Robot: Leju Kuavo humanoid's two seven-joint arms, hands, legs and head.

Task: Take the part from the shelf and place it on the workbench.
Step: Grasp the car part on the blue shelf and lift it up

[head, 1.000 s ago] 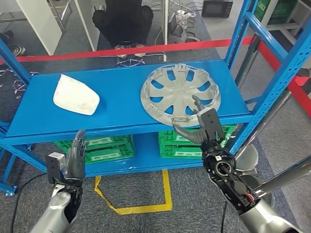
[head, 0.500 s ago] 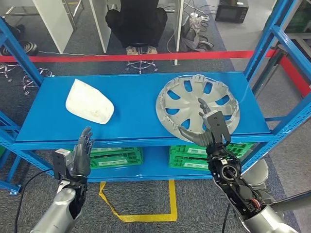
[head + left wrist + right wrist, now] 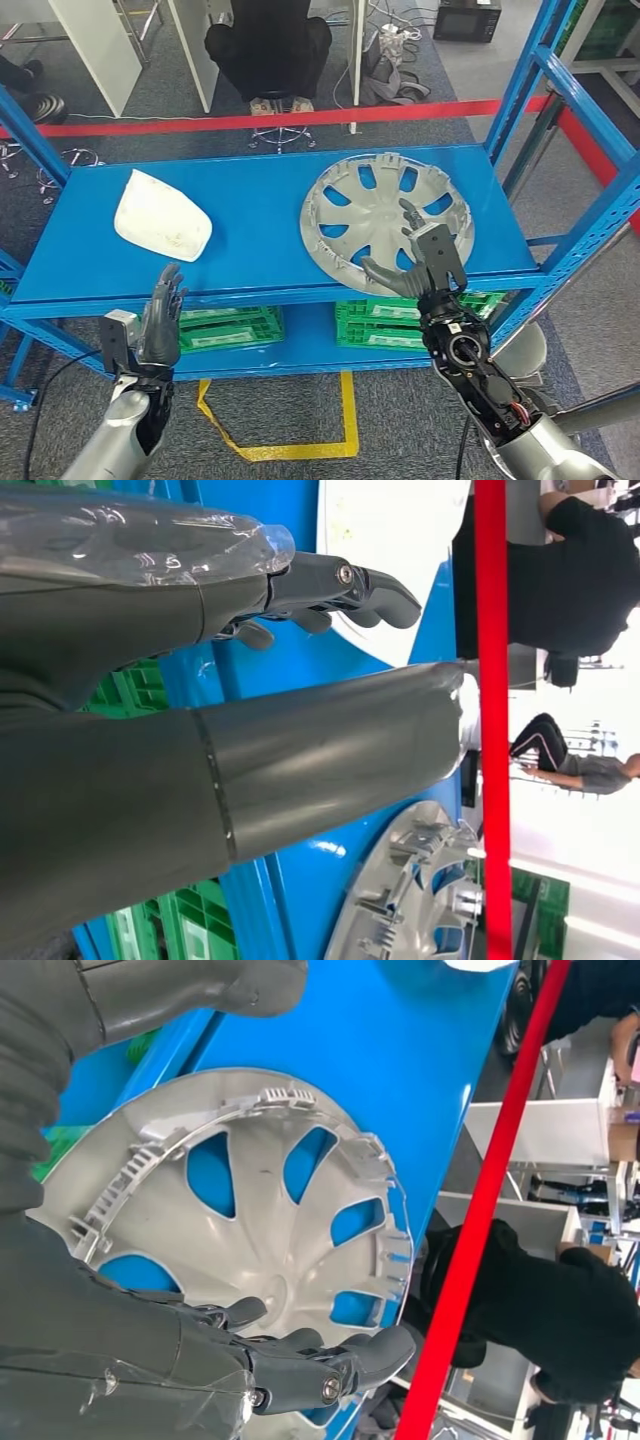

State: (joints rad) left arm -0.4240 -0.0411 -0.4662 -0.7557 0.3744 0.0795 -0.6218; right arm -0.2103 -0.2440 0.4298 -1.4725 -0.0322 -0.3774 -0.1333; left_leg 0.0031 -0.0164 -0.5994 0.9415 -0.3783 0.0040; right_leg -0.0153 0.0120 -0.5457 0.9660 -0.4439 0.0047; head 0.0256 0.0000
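A silver wheel cover [image 3: 385,218] lies inner side up on the right half of the blue shelf [image 3: 256,235]. My right hand [image 3: 411,262] hovers at its near rim, fingers spread over the spokes and thumb stretched along the edge, holding nothing. The right wrist view shows the wheel cover [image 3: 249,1220] just beyond my right hand [image 3: 151,1360]. A white curved part [image 3: 161,217] lies on the shelf's left half. My left hand [image 3: 160,320] is raised with spread fingers over the shelf's front edge, short of the white part [image 3: 385,540].
Green crates [image 3: 226,325] stand on the lower shelf. Blue uprights [image 3: 528,90] frame the right side. Behind the shelf runs a red barrier tape [image 3: 302,118], with a person in black on a chair [image 3: 268,45]. Yellow tape [image 3: 302,440] marks the floor.
The whole picture has shifted as the camera moved. Both hands now reach farther over the shelf.
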